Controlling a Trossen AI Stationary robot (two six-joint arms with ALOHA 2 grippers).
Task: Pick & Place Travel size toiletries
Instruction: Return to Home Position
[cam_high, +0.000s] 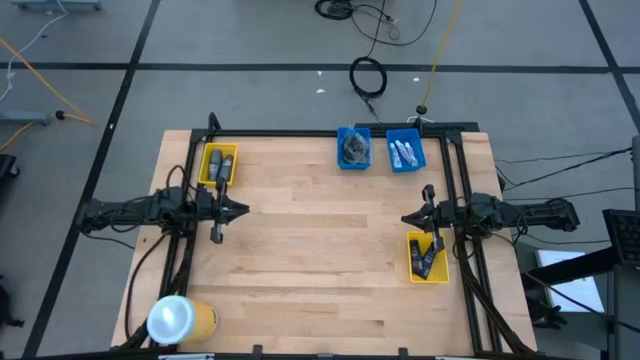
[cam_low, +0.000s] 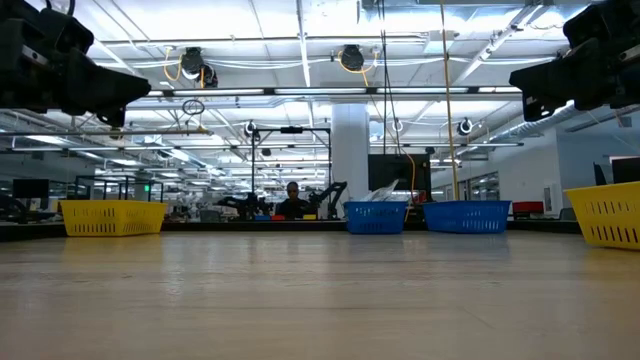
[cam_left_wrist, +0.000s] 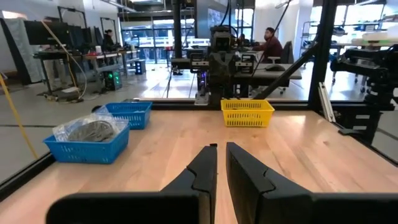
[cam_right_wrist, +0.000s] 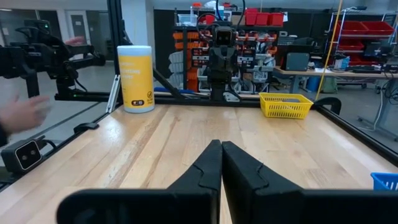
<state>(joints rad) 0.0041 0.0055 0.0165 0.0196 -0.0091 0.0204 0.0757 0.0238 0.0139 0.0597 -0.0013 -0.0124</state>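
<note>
From above, both arms hang over the wooden worktop (cam_high: 310, 240), the left gripper (cam_high: 238, 210) and right gripper (cam_high: 408, 219) holding nothing, while toiletries sit in the two blue bins (cam_high: 353, 148) (cam_high: 405, 150) at the far edge and in the yellow bins far left (cam_high: 219, 164) and near right (cam_high: 427, 257), well apart from the fingers, a layout fitting either a sorted load or one awaiting sorting. The wrist views show each arm's fingers nearly closed on air, a narrow gap at left, almost touching at right

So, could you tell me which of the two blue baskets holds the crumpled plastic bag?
The left blue basket; the right blue basket holds small white tubes instead.
</note>
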